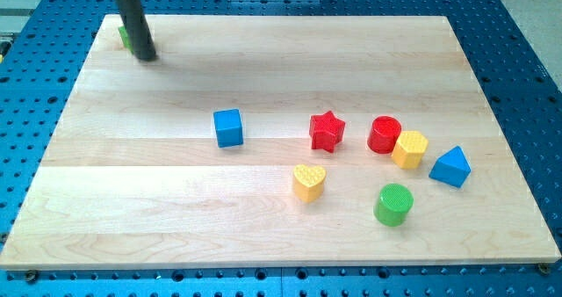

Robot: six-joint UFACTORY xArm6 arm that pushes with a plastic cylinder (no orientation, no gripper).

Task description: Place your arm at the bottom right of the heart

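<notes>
Yellow heart [308, 181], ribbed top, lobes up; my tip [147, 56], bare rod gripping nothing, far at 10 o'clock.

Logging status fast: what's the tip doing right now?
My tip: holds nothing, at the board's top left beside a green block, far from the yellow heart.

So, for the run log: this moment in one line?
my tip: view's top left, beside green block | yellow heart: far, untouched | green cylinder: heart's lower right

My rod [133, 20] hides most of a green block [125, 37].
</notes>
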